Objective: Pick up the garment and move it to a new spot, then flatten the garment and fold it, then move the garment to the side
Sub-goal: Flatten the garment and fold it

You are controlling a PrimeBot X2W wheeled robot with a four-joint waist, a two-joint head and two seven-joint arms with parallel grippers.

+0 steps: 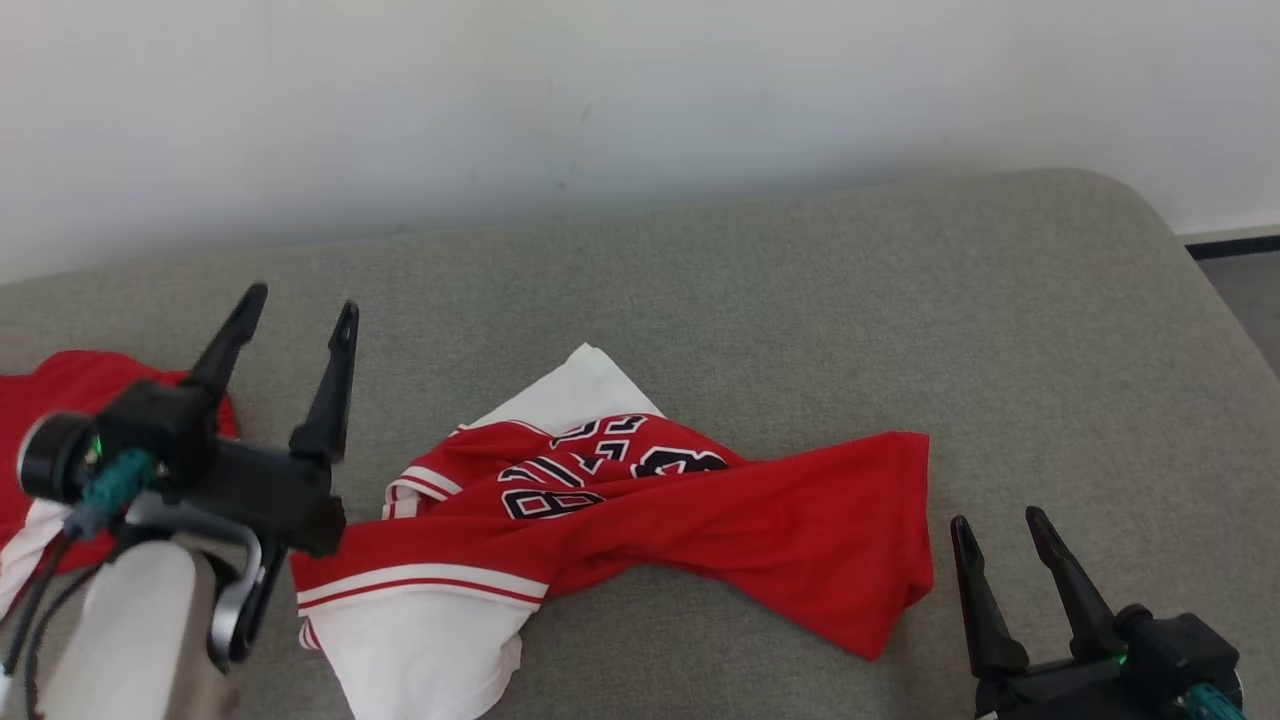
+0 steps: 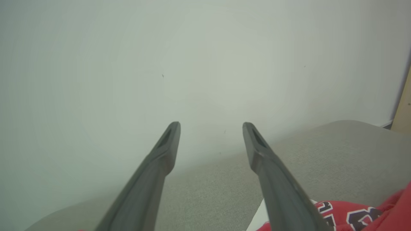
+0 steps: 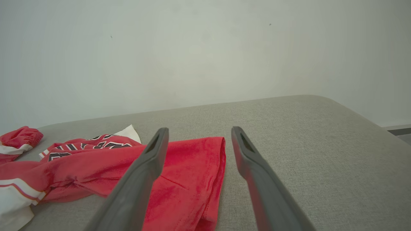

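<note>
A red and white garment (image 1: 640,510) with black numerals lies crumpled on the grey cushioned surface (image 1: 800,300), its red end stretching right. My left gripper (image 1: 300,310) hovers open above the surface just left of the garment, fingers pointing toward the wall. At the lower right my right gripper (image 1: 1000,520) stands open beside the garment's red end, holding nothing. In the right wrist view the right gripper (image 3: 197,131) points over the garment (image 3: 189,173) toward the wall. A corner of the garment (image 2: 353,215) shows beside the left gripper (image 2: 211,125).
A second red and white cloth (image 1: 60,420) lies at the far left, partly behind my left arm; it appears as cloth (image 3: 17,141) at the left of the right wrist view. A white wall (image 1: 640,100) backs the surface. The surface's rounded right edge (image 1: 1200,260) drops to the floor.
</note>
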